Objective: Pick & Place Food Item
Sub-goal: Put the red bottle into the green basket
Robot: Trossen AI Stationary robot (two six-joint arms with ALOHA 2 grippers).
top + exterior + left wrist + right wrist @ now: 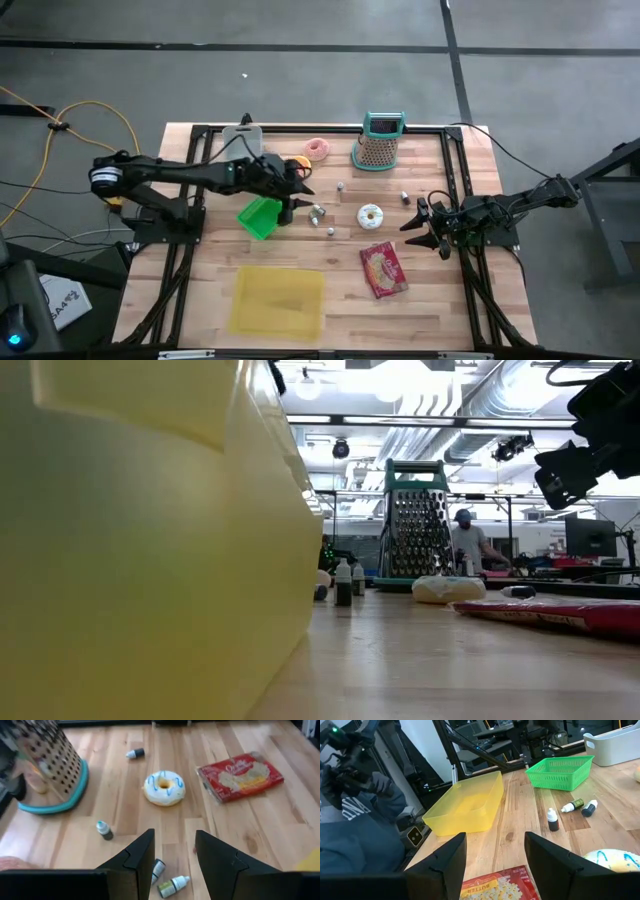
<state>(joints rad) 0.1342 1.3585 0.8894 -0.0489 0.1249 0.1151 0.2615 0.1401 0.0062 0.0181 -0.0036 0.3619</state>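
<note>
The left gripper [300, 190] reaches over the middle of the slatted wooden table [200, 280], its two dark, angular fingers [135, 865] standing apart with nothing between them. Just ahead of it lie a few small dropper bottles [320, 212], and a little farther on sits the white-iced donut [371, 215] with blue drizzle, a smooth round ring resting flat on the wood. Beside the arm, a green mesh basket [260, 217] with a perforated plastic weave sits tilted on the table.

Near the donut lies a flat red packet of popcorn [384, 269], glossy and rectangular. At the far edge stands a metal box grater [379, 145], tapered, punched with rows of holes, set in a teal rim. Near it sits a pink-frosted donut [318, 149], and a white plastic bin [240, 135] stands at the far left corner. A translucent yellow plastic tray [279, 301], shallow and rectangular, lies at the near edge.

The right gripper [428, 228] waits at the table's right side, its jaws spread wide and empty, pointing toward the popcorn packet and tray.
</note>
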